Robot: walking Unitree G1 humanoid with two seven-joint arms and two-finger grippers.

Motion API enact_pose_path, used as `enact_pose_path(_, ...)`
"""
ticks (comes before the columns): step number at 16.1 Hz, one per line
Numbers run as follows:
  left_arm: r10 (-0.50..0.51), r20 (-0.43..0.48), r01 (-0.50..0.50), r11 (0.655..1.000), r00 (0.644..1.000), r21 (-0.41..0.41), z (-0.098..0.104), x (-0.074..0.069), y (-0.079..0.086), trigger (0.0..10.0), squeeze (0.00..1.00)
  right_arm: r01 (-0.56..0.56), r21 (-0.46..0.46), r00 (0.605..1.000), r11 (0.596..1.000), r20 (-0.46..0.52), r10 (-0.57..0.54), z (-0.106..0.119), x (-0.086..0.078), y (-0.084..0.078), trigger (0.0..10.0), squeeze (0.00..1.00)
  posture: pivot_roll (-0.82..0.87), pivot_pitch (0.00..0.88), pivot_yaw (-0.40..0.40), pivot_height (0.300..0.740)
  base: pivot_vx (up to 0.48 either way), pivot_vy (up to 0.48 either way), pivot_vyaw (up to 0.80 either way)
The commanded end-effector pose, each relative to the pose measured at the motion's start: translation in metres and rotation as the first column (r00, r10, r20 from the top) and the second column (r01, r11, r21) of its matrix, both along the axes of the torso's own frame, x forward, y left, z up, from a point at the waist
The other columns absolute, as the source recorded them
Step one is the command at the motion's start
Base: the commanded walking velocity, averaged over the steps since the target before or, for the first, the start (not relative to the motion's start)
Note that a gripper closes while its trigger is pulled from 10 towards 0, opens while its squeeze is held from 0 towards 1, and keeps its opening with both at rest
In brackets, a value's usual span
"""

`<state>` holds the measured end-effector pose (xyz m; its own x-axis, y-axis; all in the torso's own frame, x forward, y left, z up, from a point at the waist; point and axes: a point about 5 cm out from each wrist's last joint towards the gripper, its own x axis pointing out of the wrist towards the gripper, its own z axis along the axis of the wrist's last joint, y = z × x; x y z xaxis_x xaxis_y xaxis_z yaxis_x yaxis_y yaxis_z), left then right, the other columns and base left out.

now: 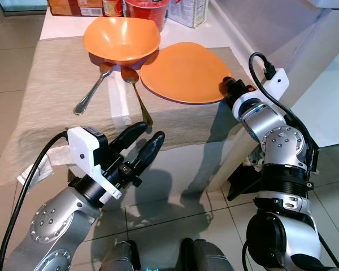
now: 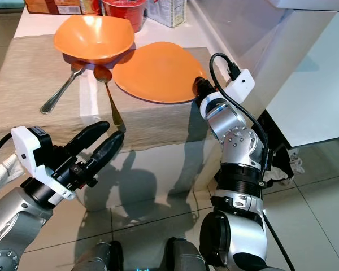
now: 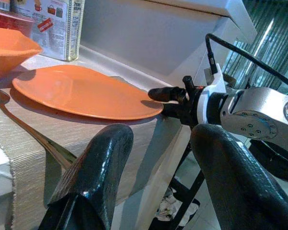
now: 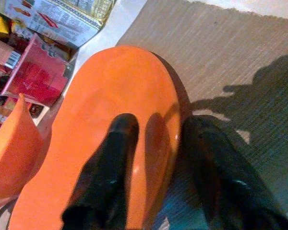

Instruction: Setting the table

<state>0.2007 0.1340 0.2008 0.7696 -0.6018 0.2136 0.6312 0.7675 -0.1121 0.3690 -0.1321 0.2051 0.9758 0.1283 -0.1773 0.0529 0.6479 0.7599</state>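
Straddling the near right rim of the orange plate (image 1: 183, 72), the right end effector (image 4: 156, 158) has one black finger (image 4: 108, 163) lying over the plate's top face and the other below its edge on the desk side, with a moderate gap between them; whether they already pinch the rim I cannot tell, though they look not quite closed. The plate lies flat on the beige runner (image 1: 56, 84) at the desk's right side, its long axis running across the desk from left to right, and its left edge sits just beside, perhaps tucked under, the orange bowl (image 1: 121, 38). So the plate extends away from the right end effector toward the robot's left and slightly forward, which means any slide or lift must be drawn by that one rim hold. Left of the plate, the gold spoon (image 1: 137, 93) and the silver spoon (image 1: 93, 87) lie on the runner with handles pointing toward the robot, the two bowls of the spoons close together under the orange bowl. The left end effector (image 1: 144, 141) hovers off the near desk edge, fingers parted widely and empty, aimed toward the gold spoon's handle end, which lies just ahead of it. The right arm is plainly the nearer one for the plate; the left is nearer for the cutlery.
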Motion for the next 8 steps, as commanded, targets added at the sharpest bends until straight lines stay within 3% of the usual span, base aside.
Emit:
enact_pose_path(1,-0.015,0.006,0.015,1.0,1.0,0.002,0.0022,-0.0031,-0.0021,10.0,0.0,-0.08,0.011,0.989,0.997,-0.124,0.08,-0.0235,-0.0032,0.0151,0.0,0.0,-0.05,0.172,-0.056,0.74,0.0,0.0,0.0)
enact_pose_path(8,-0.009,0.01,0.009,1.0,1.0,0.0,0.0024,-0.0035,-0.0041,10.0,0.0,-0.086,-0.04,0.978,0.996,-0.195,0.076,-0.0316,-0.0033,0.0089,0.0,0.0,-0.05,0.168,-0.067,0.74,0.0,0.0,0.0)
